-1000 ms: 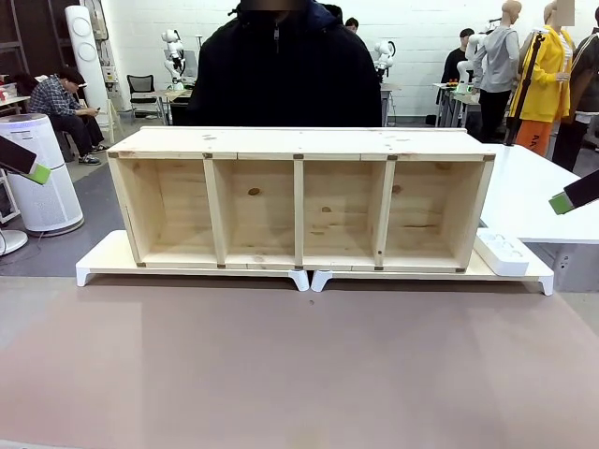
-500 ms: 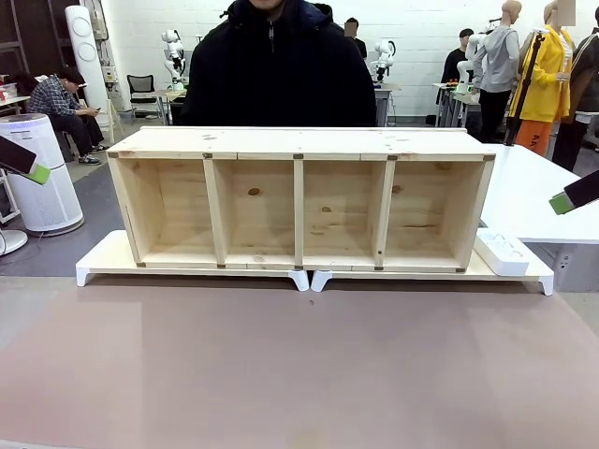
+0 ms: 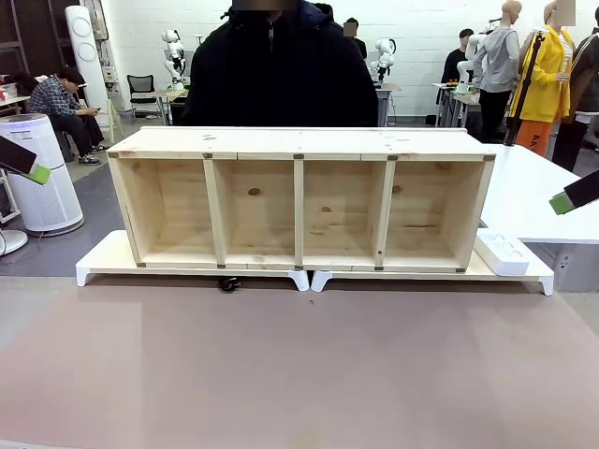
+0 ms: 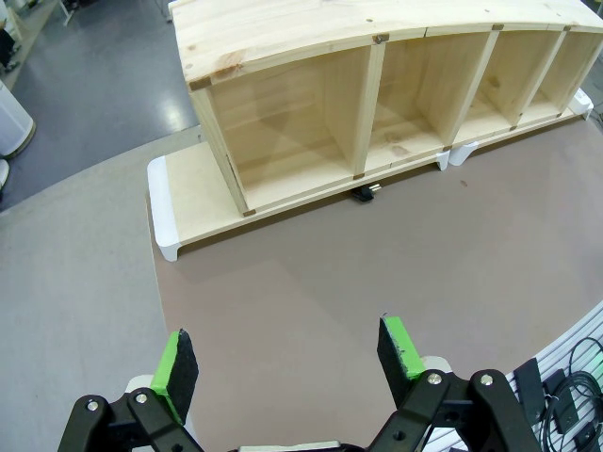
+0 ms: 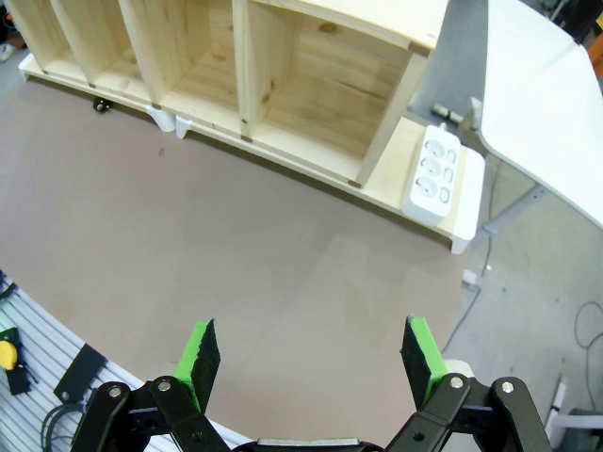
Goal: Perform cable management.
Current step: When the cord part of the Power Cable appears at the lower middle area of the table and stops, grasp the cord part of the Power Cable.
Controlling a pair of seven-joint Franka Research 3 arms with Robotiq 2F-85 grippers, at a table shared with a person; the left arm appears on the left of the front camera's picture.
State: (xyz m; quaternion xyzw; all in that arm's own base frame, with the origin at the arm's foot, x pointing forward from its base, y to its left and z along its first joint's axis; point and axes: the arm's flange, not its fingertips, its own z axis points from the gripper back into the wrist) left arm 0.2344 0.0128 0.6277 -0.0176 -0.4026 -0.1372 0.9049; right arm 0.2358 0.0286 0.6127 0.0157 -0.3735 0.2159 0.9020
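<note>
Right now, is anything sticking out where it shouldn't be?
Yes: a small black plug pokes out from under the white stand beneath the wooden shelf, onto the brown mat. Its cord is hidden.

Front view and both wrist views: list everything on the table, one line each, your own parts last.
shelf: one, pale wood, four open compartments, standing on the risers across the table.
risers: two, wood tops with white feet, end to end under the shelf.
power strip: one, white, on the right riser's end, beside the shelf.
cable: one, black, plug end on the mat at the left riser's front edge; the rest is hidden.
mat: one, brown, covering the near tabletop.
person: one, dark jacket, behind the shelf.
left gripper: one, black with green pads, open, above the mat.
right gripper: one, black with green pads, open, above the mat.
</note>
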